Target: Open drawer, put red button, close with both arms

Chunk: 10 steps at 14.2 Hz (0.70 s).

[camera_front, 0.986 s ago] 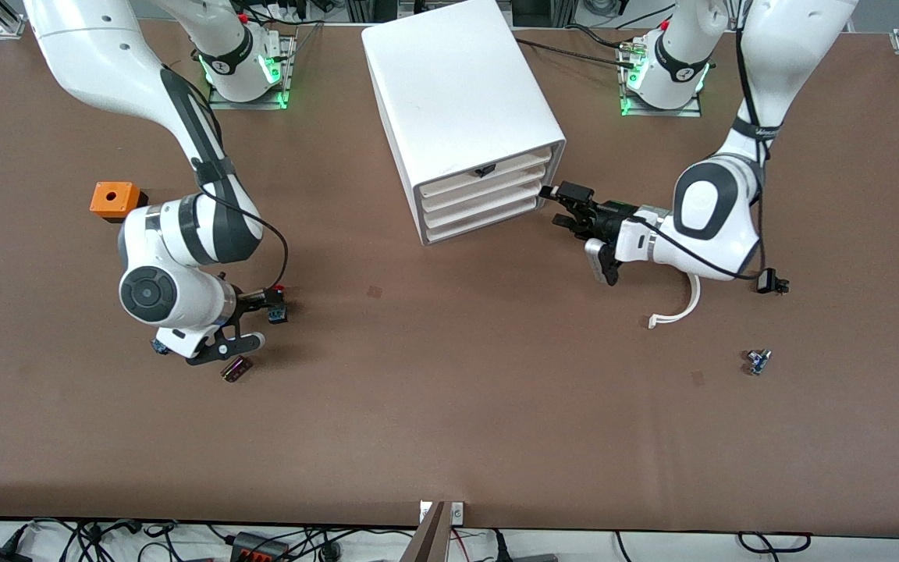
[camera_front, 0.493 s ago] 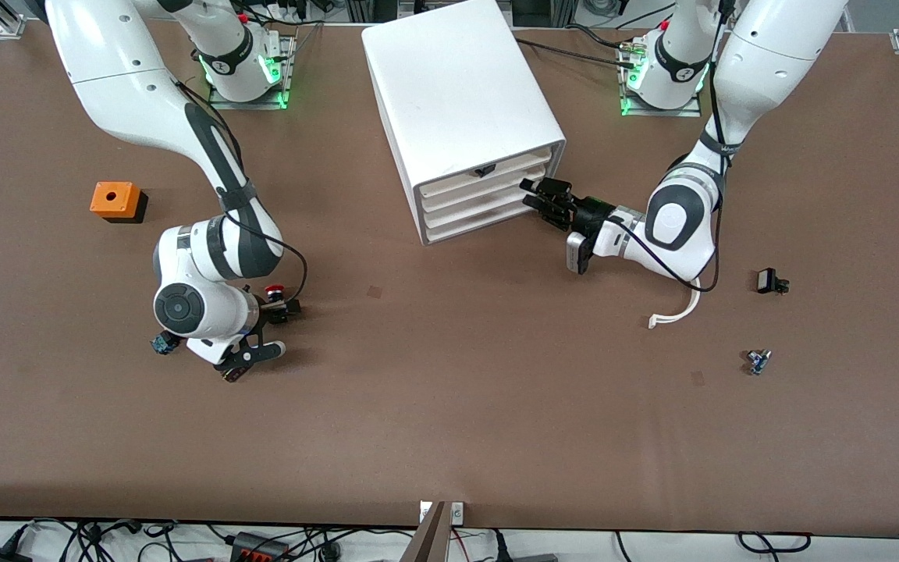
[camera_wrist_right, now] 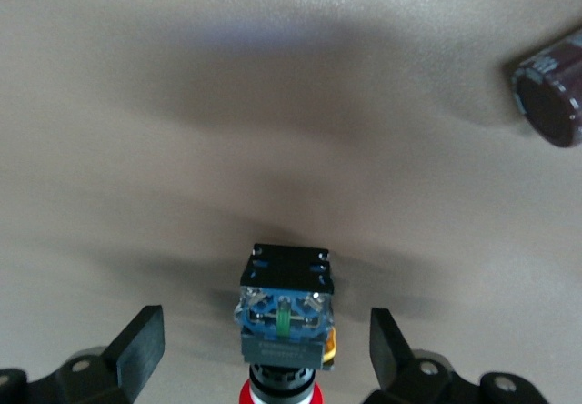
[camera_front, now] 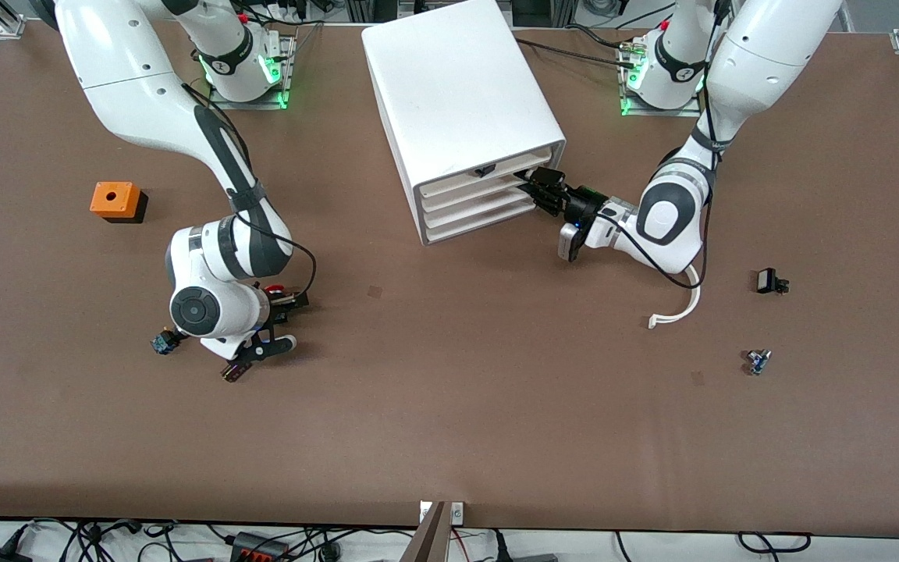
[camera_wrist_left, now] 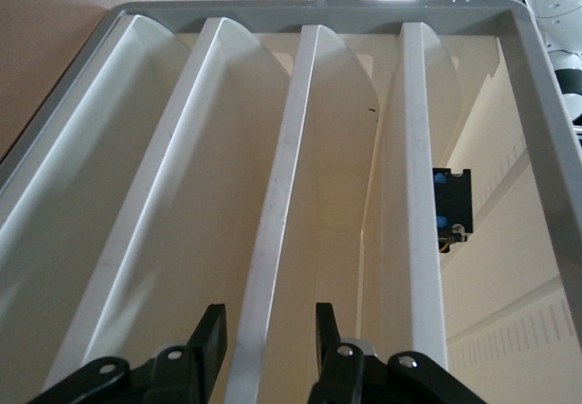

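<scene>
I see left pincer (camera_wrist_left: 265, 349) spread open, fingers (camera_wrist_left: 207, 336) either side of drawer (camera_wrist_left: 273, 213) front edge; four white fronts stacked close.

no readable text, no label, no brand name, no number, no sign made out on any object in the views

A robotics lab: bolted arm bases (camera_front: 245, 74), brown bench (camera_front: 449, 437), trailing cables (camera_front: 278, 542)

Brown table (camera_front: 496, 406) carries white cabinet (camera_front: 457, 94), orange box (camera_front: 115, 200), red button (camera_front: 276, 295).
</scene>
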Each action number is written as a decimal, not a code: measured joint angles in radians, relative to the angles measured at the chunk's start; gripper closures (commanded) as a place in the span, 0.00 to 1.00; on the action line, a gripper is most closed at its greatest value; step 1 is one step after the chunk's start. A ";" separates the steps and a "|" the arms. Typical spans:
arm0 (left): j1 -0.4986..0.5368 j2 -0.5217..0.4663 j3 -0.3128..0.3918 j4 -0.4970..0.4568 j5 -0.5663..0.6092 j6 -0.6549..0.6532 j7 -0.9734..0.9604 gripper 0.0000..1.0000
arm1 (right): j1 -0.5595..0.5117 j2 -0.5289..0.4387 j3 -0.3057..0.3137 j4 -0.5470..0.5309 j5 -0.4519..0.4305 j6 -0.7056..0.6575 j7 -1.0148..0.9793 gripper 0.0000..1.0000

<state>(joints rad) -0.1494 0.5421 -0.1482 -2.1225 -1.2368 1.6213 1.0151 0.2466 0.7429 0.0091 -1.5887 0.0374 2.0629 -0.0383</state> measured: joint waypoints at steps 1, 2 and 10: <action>0.000 0.004 0.000 0.000 0.000 0.000 0.001 0.99 | 0.000 0.000 0.000 0.000 0.000 -0.002 0.000 0.27; 0.000 0.005 0.000 0.000 0.000 0.000 0.002 0.99 | 0.000 0.000 -0.001 -0.001 0.000 -0.004 0.000 0.54; 0.014 0.072 0.009 0.086 -0.018 -0.006 0.012 0.99 | -0.003 0.000 -0.002 0.002 0.000 -0.003 -0.001 1.00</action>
<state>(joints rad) -0.1351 0.6145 -0.1390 -2.0362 -1.2545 1.6148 1.0274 0.2436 0.7426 0.0068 -1.5872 0.0373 2.0596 -0.0394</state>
